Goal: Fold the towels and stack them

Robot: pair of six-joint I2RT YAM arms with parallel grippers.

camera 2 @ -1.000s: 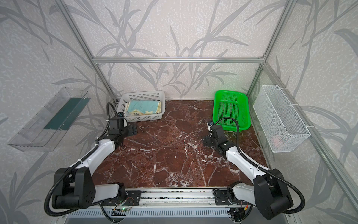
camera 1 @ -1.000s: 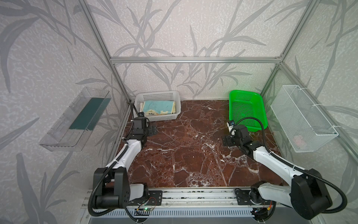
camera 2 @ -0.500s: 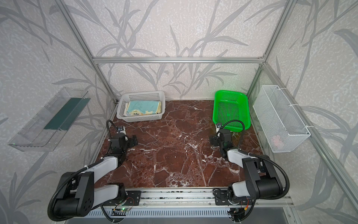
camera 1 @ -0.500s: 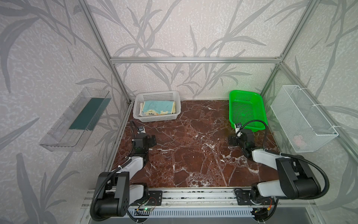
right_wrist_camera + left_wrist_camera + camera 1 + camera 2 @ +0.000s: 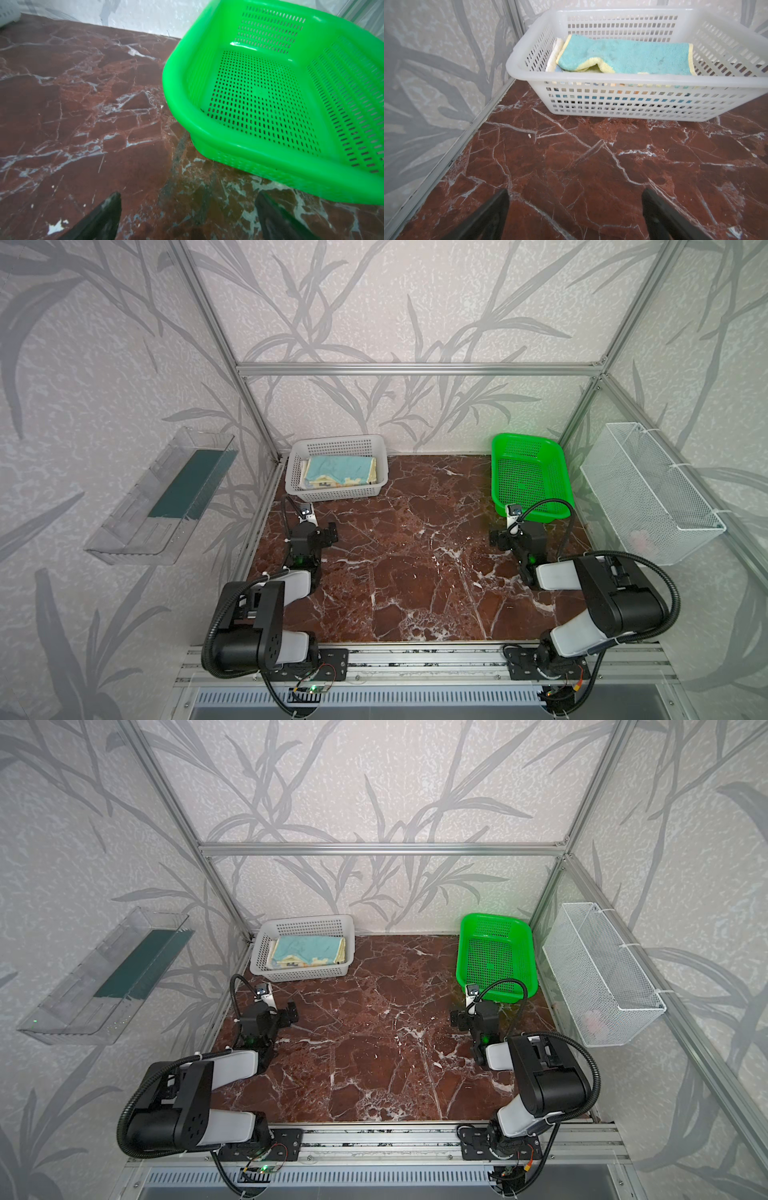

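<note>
towels: in white basket, lower layers unclear | green basket: right

Lower towels seem mostly hidden beneath the teal towel.

Both arms sit folded up, close to their bases. The left arm bends like an elbow. Its white part lies low, and the black left wrist points away from the base. The right arm is bent the same way on its own side, and the right wrist points forward too. The left fingers are spread wide apart and hold nothing. The right fingers are spread wide too, with nothing between them. The two arms are well apart and do not touch.
</note>
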